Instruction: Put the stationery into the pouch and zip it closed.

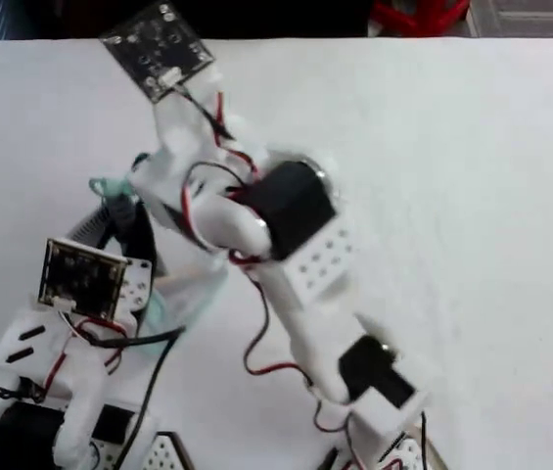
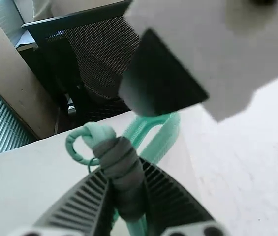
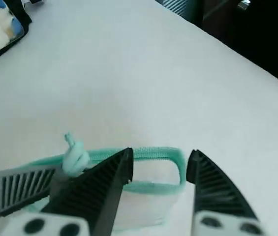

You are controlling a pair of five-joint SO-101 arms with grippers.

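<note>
Mint pouch (image 3: 153, 156) lies between parted jaws of your right end effector (image 3: 161, 153); left end effector (image 2: 124, 173) clamps its cord (image 2: 120, 158), right arm (image 1: 305, 264) overhead.

A fixed camera looks straight down over the white table (image 1: 472, 147), while both wrist cameras sit low and close, sharing the mint pouch (image 3: 153, 153) and its zipper pull (image 3: 74, 157).

Clamped left pincer (image 2: 124, 172) beside wide-spread right pincer (image 3: 162, 157).
</note>
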